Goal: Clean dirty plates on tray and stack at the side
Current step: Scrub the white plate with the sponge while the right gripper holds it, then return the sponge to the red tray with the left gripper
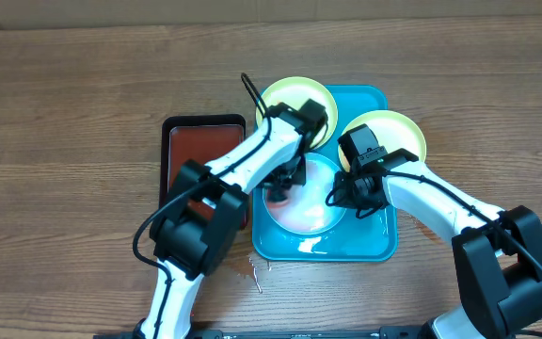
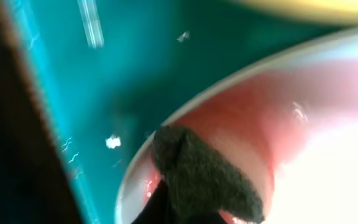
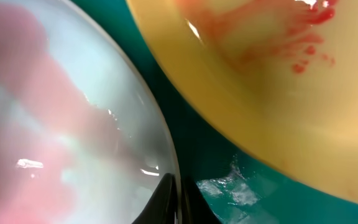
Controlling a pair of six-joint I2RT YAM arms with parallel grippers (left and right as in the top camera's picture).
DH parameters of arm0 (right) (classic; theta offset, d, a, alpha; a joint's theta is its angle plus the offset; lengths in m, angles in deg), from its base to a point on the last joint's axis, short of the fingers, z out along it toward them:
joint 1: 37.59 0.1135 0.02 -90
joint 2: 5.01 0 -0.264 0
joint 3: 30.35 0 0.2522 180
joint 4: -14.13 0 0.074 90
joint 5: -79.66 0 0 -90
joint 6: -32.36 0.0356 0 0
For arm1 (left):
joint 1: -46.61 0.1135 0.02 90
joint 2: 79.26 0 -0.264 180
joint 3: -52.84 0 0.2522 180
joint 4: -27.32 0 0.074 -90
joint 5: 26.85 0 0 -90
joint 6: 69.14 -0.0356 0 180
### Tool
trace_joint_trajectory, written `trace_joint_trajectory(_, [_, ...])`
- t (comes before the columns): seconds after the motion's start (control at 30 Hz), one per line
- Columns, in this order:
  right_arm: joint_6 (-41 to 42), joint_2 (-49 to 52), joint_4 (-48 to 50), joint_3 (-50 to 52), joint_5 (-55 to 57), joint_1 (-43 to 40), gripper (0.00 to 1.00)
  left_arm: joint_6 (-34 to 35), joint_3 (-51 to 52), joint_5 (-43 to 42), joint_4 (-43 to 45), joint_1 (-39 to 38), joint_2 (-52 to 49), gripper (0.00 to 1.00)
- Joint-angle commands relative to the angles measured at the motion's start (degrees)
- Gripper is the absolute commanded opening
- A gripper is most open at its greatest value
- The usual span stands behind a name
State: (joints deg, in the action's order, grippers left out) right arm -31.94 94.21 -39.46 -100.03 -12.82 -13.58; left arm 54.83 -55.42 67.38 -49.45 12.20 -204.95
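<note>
Currently, light blue plate (image 1: 313, 212) red-smeared at 6 o'clock in the tray (image 1: 373, 243), rear yellow-green plate (image 1: 290, 94) at 11 o'clock, right yellow-green plate (image 1: 398, 132) at 2 o'clock, left gripper (image 1: 278, 193) clenched on dark pad (image 2: 204, 180) at blue rim's 9 o'clock, right gripper (image 3: 174, 202) pinching its 3 o'clock rim.

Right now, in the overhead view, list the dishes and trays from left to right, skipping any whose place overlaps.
Small black rectangular tray of red liquid → yellow-green rimmed round plastic plate at the back → yellow-green rimmed round plastic plate on the right.
</note>
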Motion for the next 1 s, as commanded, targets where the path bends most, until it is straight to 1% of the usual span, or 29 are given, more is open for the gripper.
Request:
trace_joint_trajectory(0.0, [-0.37, 0.79, -0.72, 0.63, 3.89, -0.5, 0.04, -5.53, -0.22, -12.59, 6.05, 1.01, -0.22, 0.04])
trace_joint_trajectory(0.13, [-0.35, 0.79, -0.74, 0.63, 3.87, -0.5, 0.04, -5.55, -0.11, -19.61, 10.47, 0.39, -1.07, 0.04])
trace_joint_trajectory(0.27, [-0.37, 0.79, -0.74, 0.63, 3.87, -0.5, 0.04, -7.26, -0.11, -25.11, 13.49, -0.7, -3.48, 0.04])
trace_joint_trajectory(0.4, [-0.37, 0.79, -0.74, 0.63, 3.89, -0.5, 0.04, -9.51, -0.11, -31.85, 13.51, -0.85, -4.92, 0.04])
trace_joint_trajectory(0.5, [-0.37, 0.79, -0.74, 0.63, 3.89, -0.5, 0.04, -10.19, -0.28, -32.68, 12.61, -0.74, -4.5, 0.04])
trace_joint_trajectory(0.6, [-0.37, 0.79, -0.74, 0.63, 3.89, -0.5, 0.04, -10.88, -0.61, -28.55, 9.75, -0.76, -2.86, 0.04])
trace_joint_trajectory(0.73, [-0.37, 0.79, -0.74, 0.63, 3.89, -0.5, 0.04, -9.57, -0.79, -15.21, 3.63, -0.44, 2.51, 0.04])
trace_joint_trajectory(0.8, [-0.37, 0.79, -0.74, 0.63, 3.89, -0.5, 0.04, -8.04, -0.79, -10.8, 1.05, 0.42, 6.25, 0.04])
trace_joint_trajectory(0.97, [-0.37, 0.79, -0.85, 0.63, 3.89, -0.5, 0.04, -5.42, -0.79, -6.36, -4.5, 5.01, 17.73, 0.04])
